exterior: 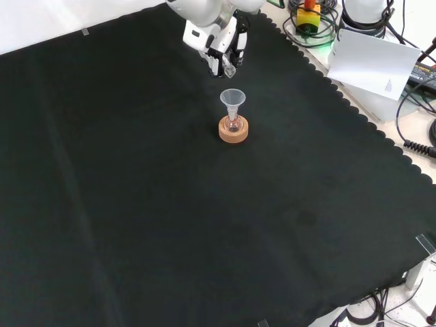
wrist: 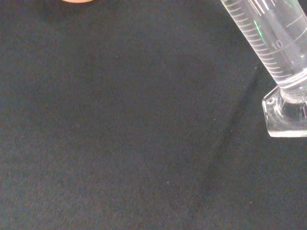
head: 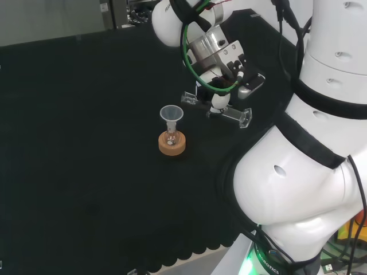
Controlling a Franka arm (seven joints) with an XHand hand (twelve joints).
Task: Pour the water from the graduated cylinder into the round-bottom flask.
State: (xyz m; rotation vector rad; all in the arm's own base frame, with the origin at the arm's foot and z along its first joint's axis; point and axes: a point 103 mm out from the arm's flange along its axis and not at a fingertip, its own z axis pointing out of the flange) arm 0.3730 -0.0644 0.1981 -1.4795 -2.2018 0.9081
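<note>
Pouring looks to be at or near its tipping stage, though no stream of water is showing between the vessels, so how much has gone across cannot be told. The black and white robot hand (head: 221, 86) is gripping the clear graduated glass cylinder (head: 221, 110) with its fingers curled around the tube, and in the head view the cylinder is lying close to horizontal beneath the hand, its flat clear foot (head: 243, 117) pointing toward the arm's white links and its mouth end pointing toward the flask. In the wrist view the cylinder's marked tube (wrist: 268, 43) and foot are standing out against the black cloth (wrist: 120, 143).

Just beside and below the hand, on the mouth side of the cylinder, the small clear round-bottom flask (head: 170, 138) is sitting in a tan cork ring stand (head: 172, 144), with a clear plastic funnel (head: 171, 115) resting in its neck. In the head view the cylinder's mouth is hanging near the funnel's rim but apart from it. Whether the flask is holding any water is too small to tell. What is left, by my judgement, is bringing the mouth over the funnel, finishing the pour and setting the cylinder upright.
</note>
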